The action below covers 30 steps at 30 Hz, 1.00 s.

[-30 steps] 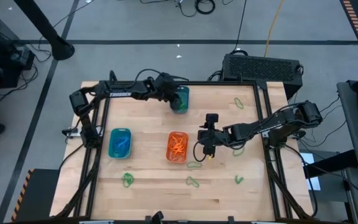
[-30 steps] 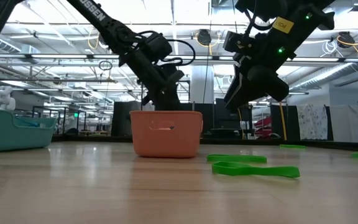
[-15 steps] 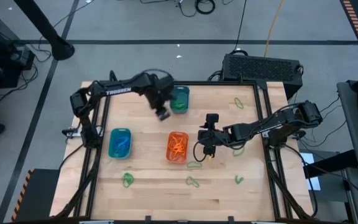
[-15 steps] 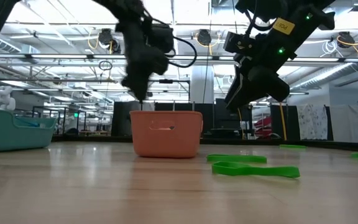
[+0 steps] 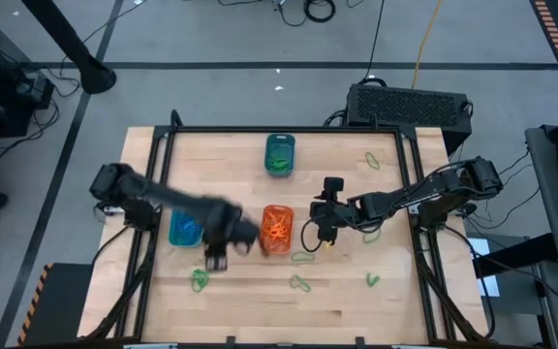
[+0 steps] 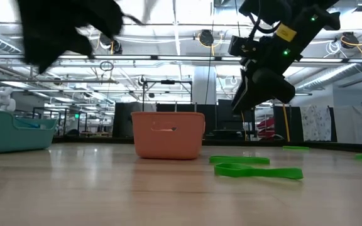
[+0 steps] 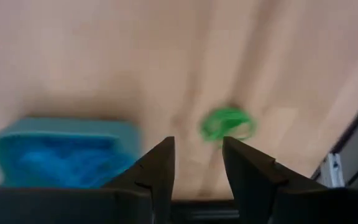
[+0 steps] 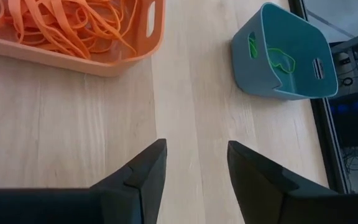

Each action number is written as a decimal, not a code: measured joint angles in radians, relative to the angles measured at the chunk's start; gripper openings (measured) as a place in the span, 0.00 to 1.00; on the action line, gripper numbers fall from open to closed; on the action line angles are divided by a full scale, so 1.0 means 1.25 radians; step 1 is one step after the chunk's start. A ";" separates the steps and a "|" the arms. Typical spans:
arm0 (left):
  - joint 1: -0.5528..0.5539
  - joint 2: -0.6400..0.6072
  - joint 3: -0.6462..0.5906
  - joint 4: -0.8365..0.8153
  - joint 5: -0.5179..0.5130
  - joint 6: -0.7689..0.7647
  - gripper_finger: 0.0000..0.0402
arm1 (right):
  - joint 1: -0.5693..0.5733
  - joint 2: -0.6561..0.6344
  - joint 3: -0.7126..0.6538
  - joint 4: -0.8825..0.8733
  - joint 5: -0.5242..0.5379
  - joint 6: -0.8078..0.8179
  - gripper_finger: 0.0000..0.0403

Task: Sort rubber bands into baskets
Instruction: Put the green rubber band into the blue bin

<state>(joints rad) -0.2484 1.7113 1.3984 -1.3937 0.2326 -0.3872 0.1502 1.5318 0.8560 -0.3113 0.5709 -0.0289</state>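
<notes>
So there are three baskets on the wooden surface (image 5: 231,170). The orange basket (image 5: 277,229) sits mid-frame and is stuffed with a tangle of orange rubber bands (image 8: 55,25). The turquoise-blue basket (image 5: 186,224) is to its left with blue bands (image 7: 61,163) inside, and the dark teal basket (image 5: 279,154) is up near the top middle with a few green loops (image 8: 277,60) in it.

Loose green rubber bands are still scattered around: a bunched one (image 5: 200,280) at lower left, one (image 5: 303,257) just below the orange basket, another (image 5: 300,283) lower down, one (image 5: 372,280) at lower right, one (image 5: 372,160) at upper right. They're thin flat loops lying limp, tiny next to the baskets.

The left gripper (image 5: 217,260) is blurry, between the turquoise and orange baskets, above that bunched green band; its jaws are released, nothing between them. The right gripper (image 5: 324,235) hangs just right of the orange basket, jaws also spread and empty.
</notes>
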 joint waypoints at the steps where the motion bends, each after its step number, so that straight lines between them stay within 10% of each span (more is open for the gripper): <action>1: -0.037 -0.002 -0.013 0.031 0.000 -0.022 0.35 | 0.000 0.000 0.000 -0.004 0.000 0.004 0.40; 9: -0.195 -0.001 -0.124 0.256 0.002 0.041 0.35 | 0.000 0.000 0.000 -0.005 0.000 0.006 0.40; 30: -0.233 0.000 -0.311 0.376 0.023 -0.011 0.35 | -0.036 0.000 0.000 -0.004 0.000 -0.062 0.40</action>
<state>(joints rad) -0.5391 1.7107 1.0096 -0.9236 0.2607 -0.4013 0.1051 1.5318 0.8558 -0.3157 0.5713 -0.1064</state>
